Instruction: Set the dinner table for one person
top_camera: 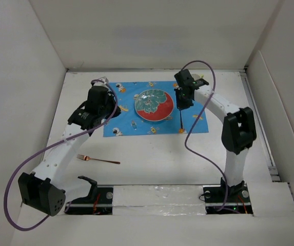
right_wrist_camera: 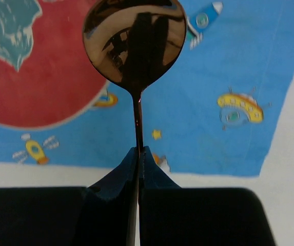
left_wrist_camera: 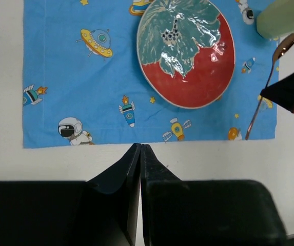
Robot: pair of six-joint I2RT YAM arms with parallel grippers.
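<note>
The white dinner table (top_camera: pixel 152 154) bears a blue space-print placemat (top_camera: pixel 121 125) with a red and green plate (top_camera: pixel 155 105) on it. My right gripper (top_camera: pixel 183 101) is shut on the thin handle of a copper spoon (top_camera: pixel 181 120) and holds it over the mat just right of the plate. In the right wrist view the spoon bowl (right_wrist_camera: pixel 134 41) points away from my shut right gripper (right_wrist_camera: pixel 140 149). My left gripper (left_wrist_camera: pixel 140 146) is shut and empty, above the mat's left part, left of the plate (left_wrist_camera: pixel 186 51). A copper fork (top_camera: pixel 98 160) lies on the table near the left arm.
A pale green cup (left_wrist_camera: pixel 282 18) stands at the mat's far right corner, beyond the spoon (left_wrist_camera: pixel 262 102). White walls enclose the table on the left, back and right. The arm bases sit at the near edge.
</note>
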